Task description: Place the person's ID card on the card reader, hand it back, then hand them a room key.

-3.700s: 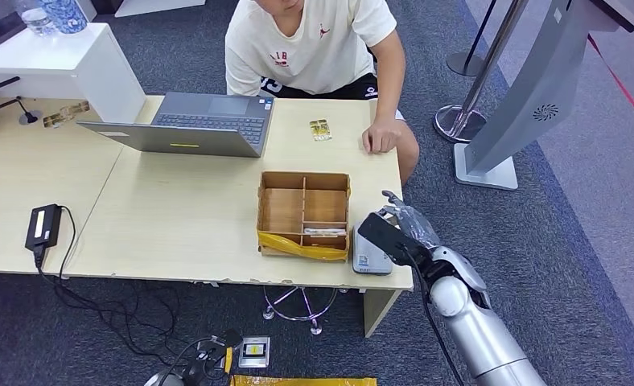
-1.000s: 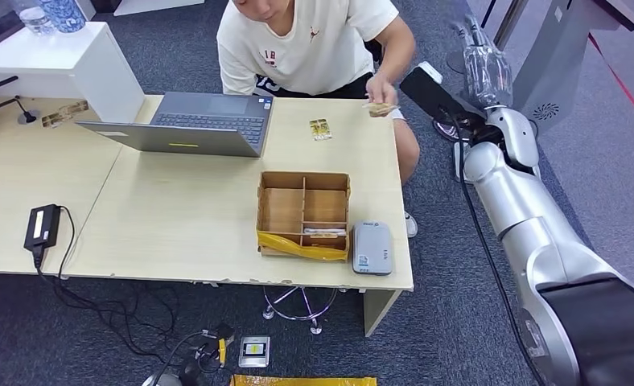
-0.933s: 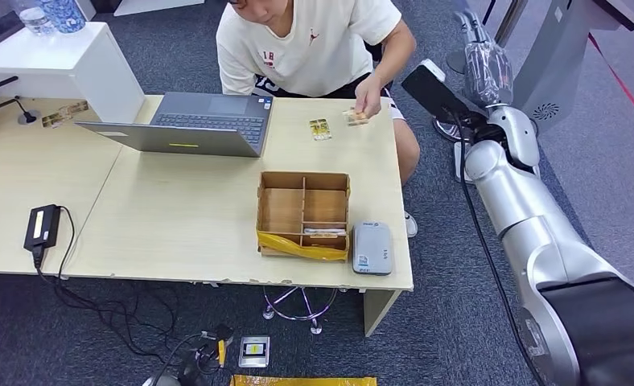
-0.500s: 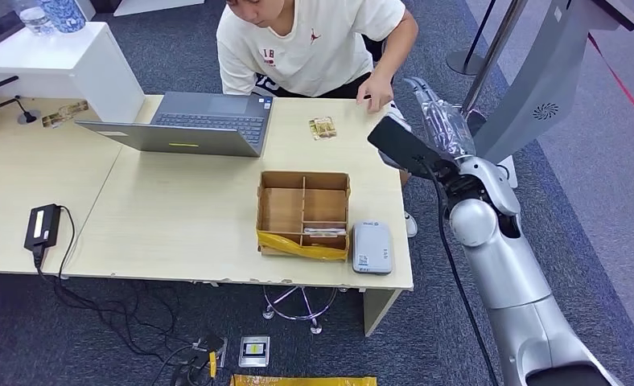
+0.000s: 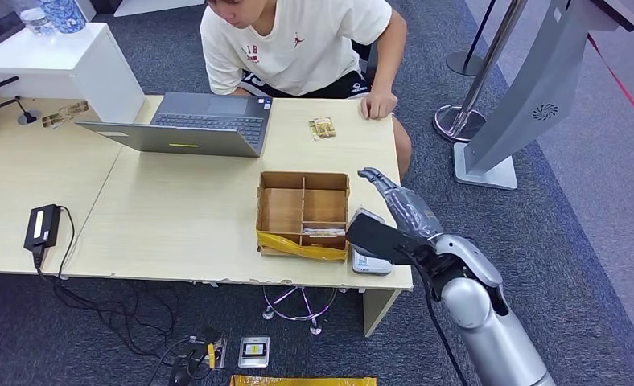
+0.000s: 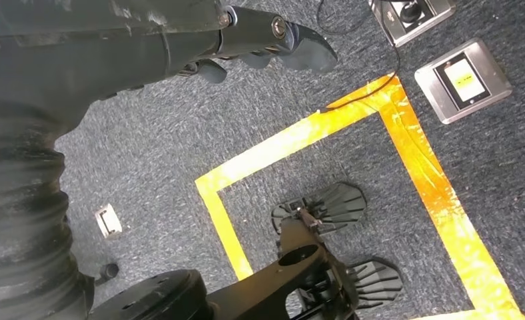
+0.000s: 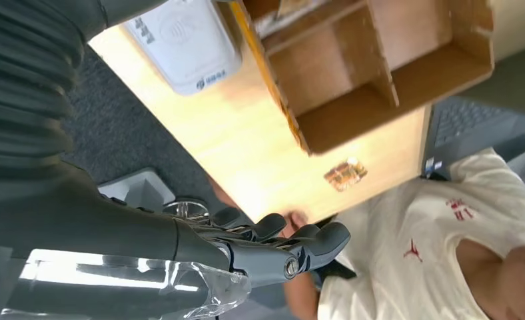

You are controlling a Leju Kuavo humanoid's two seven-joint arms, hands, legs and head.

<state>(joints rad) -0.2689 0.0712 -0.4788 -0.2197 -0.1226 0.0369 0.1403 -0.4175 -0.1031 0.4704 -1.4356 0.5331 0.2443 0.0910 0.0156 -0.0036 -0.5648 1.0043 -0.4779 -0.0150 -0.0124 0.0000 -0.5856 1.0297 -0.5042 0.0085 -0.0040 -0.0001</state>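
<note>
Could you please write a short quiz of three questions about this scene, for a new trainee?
1. True or false: the right robot hand holds a card.
2. Which thing lies on the table between the laptop and the person's hand?
A. a card
B. a phone
C. a cup
3. Fill in: the white card reader sits beside the cardboard ______, near the table's front edge.

Key
1. False: its fingers are extended and nothing is in them.
2. A.
3. Box, the one with dividers and yellow tape along its front.
</note>
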